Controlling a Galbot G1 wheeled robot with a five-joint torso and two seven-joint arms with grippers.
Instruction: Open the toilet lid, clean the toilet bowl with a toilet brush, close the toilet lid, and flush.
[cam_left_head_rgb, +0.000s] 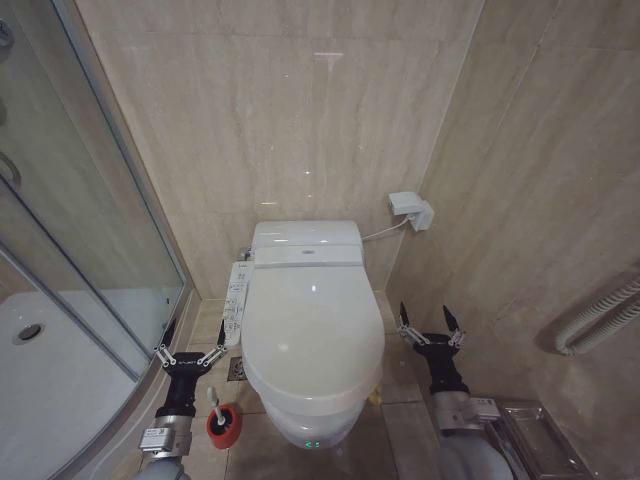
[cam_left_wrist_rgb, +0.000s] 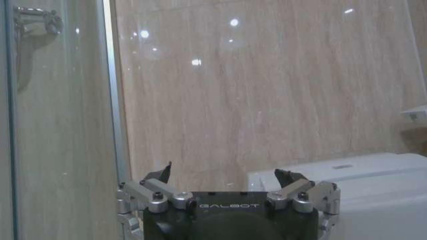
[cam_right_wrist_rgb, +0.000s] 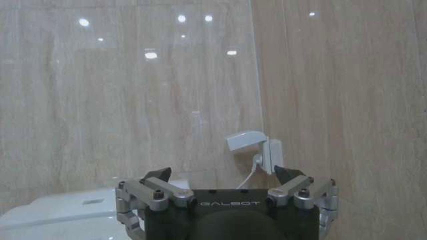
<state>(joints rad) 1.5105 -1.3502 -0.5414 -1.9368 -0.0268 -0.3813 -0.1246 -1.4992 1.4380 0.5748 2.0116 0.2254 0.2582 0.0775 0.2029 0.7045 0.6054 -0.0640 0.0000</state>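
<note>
"GALBOT" marks both wide-spread grippers beside the shut toilet lid (cam_left_head_rgb: 313, 325).

- On my left, the red-holdered toilet brush (cam_left_head_rgb: 221, 414) and long button panel (cam_left_head_rgb: 236, 303) crowd the gap between toilet lid (cam_left_head_rgb: 313, 330) and shower glass (cam_left_head_rgb: 95, 240).
- On my right, bare floor between lid and side wall (cam_left_head_rgb: 540, 200) leaves room.
- Above the lid I see nothing blocking.

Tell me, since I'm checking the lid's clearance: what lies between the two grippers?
In the head view, the closed toilet lid lies between the open left gripper and the open right gripper.
</note>
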